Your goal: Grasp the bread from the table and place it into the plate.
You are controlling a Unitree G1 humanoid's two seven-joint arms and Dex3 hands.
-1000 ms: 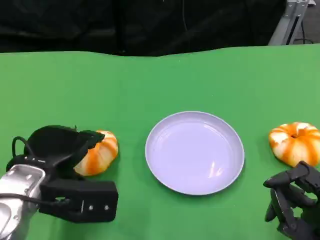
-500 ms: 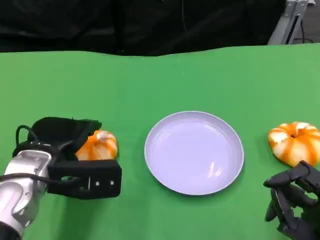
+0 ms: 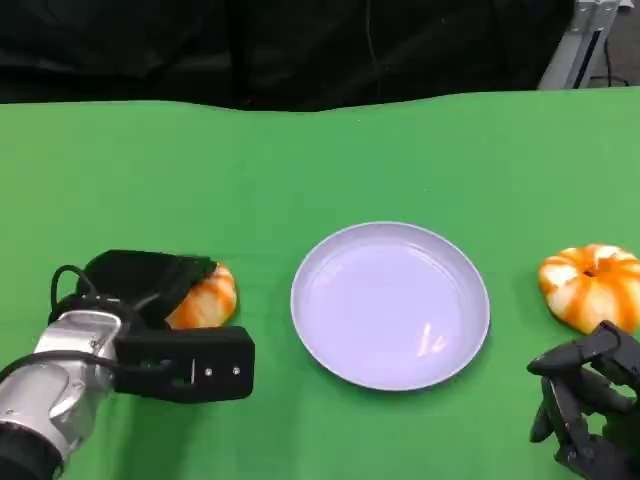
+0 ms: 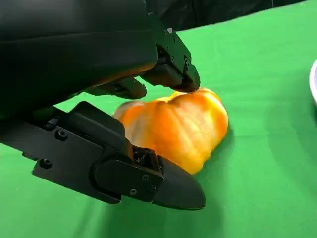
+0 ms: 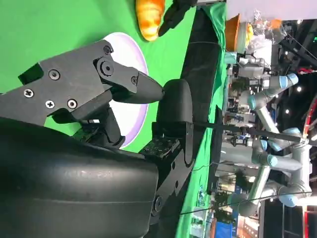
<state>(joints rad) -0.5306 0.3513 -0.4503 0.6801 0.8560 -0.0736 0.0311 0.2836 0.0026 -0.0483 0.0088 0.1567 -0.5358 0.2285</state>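
Head view: second bread (image 3: 591, 285) sits right of plate (image 3: 390, 303), well apart.

Green table (image 3: 330, 160) w/ plate (image 3: 390, 304), 2 breads (image 3: 205, 298) (image 3: 590, 285).

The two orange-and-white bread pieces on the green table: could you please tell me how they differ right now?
The bread on the left of the lilac plate, the orange-and-white left bread, lies under the black left hand, whose fingers reach over and touch it; the right bread lies uncovered, just beyond the right hand. The left one is partly hidden in the head view, the right one plainly ring-shaped. Both rest on the green table, outside the plate.
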